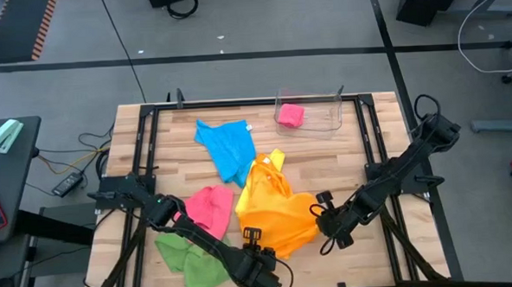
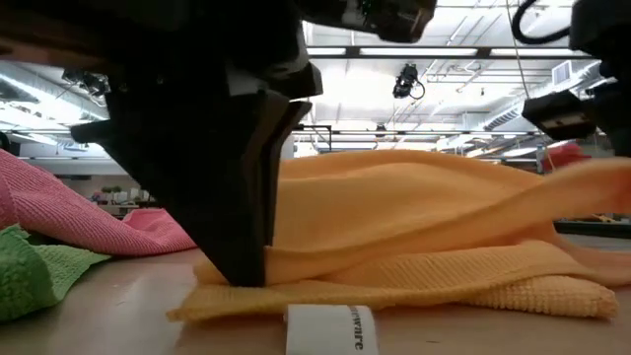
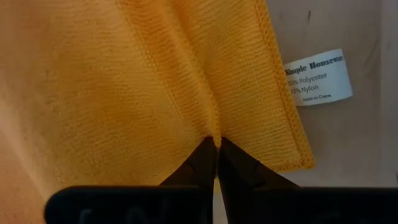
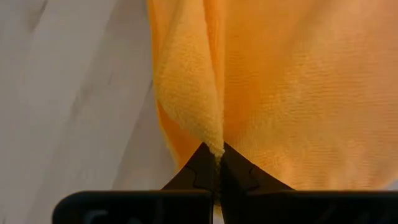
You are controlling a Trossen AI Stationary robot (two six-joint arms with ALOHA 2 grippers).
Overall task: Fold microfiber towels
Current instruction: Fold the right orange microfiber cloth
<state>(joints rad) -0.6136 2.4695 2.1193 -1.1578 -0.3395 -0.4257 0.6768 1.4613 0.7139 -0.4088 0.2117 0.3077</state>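
White care tag (image 2: 331,328) nearest; soft orange microfiber towel (image 1: 276,210) pinched by left gripper (image 1: 253,246) at 6 o'clock, right gripper (image 1: 322,218) at 3. First fold barely begun; pink, green, blue cloths unfolded.

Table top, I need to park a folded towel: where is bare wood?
Free: the table's right strip, between the clear bin and the right end effector; also the far-left corner beside the blue towel. Crowded: centre and near-left, with orange towel, pink towel, green towel.

Orange towel (image 1: 276,213), plain, white label (image 3: 317,77) with dark print. Yellow towel (image 1: 272,163), blue towel (image 1: 228,148), pink towel (image 1: 209,208), green towel (image 1: 188,258): all plain. Pink cloth (image 1: 290,115) in clear bin (image 1: 324,123). Table (image 1: 175,164) pale wood-grain.
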